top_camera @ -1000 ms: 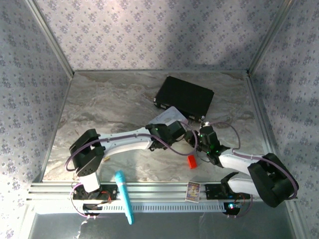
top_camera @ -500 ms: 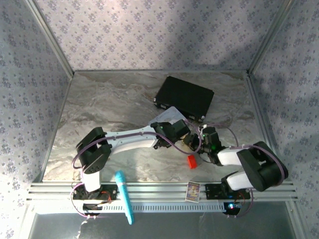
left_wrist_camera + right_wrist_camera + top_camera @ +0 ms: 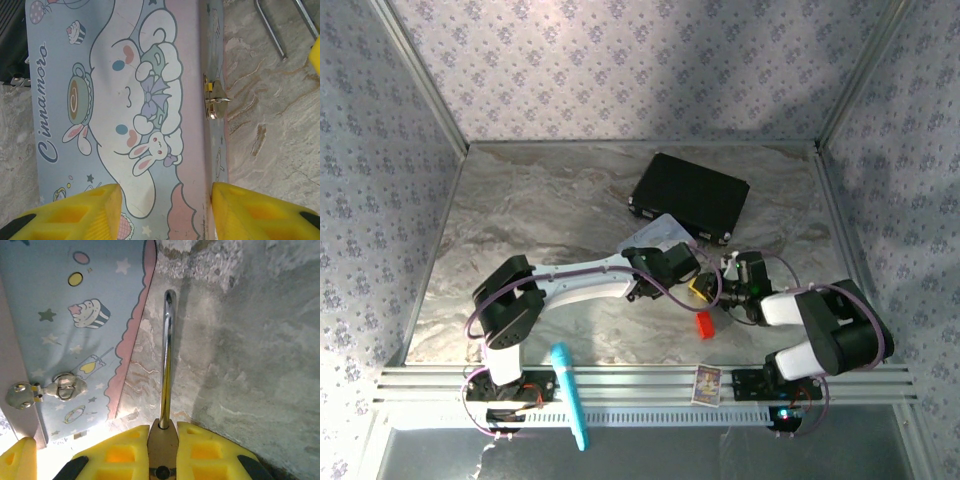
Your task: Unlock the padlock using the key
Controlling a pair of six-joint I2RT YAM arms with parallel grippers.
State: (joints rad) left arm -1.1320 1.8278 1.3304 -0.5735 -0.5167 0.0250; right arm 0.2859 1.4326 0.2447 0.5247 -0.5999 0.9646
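Observation:
The padlock [image 3: 162, 445] is a small brass body with a thin silvery shackle [image 3: 166, 355] pointing away from the camera over the marble. My right gripper [image 3: 162, 427] is shut on the brass body, just right of the pastel cartoon tin [image 3: 75, 315]. In the left wrist view the shackle [image 3: 272, 27] lies off the tin's [image 3: 125, 100] latch side. My left gripper [image 3: 166, 192] is open, one yellow finger [image 3: 75, 215] over the lid and the other by the front wall. In the top view both grippers [image 3: 698, 287] [image 3: 728, 272] meet at the tin's [image 3: 655, 232] near end. The key is out of view.
A black case [image 3: 690, 195] lies at the back, touching the tin's far end. A red block [image 3: 705, 324] sits just in front of the grippers. A teal pen-shaped tool [image 3: 570, 395] and a small card [image 3: 707, 383] rest on the front rail. The tin's brass latch [image 3: 214, 97] faces right.
The right arm's elbow has swung in toward the table, folding its forearm closer to the tin. The left arm's shoulder link shifted slightly right. Both jaws stand as before.

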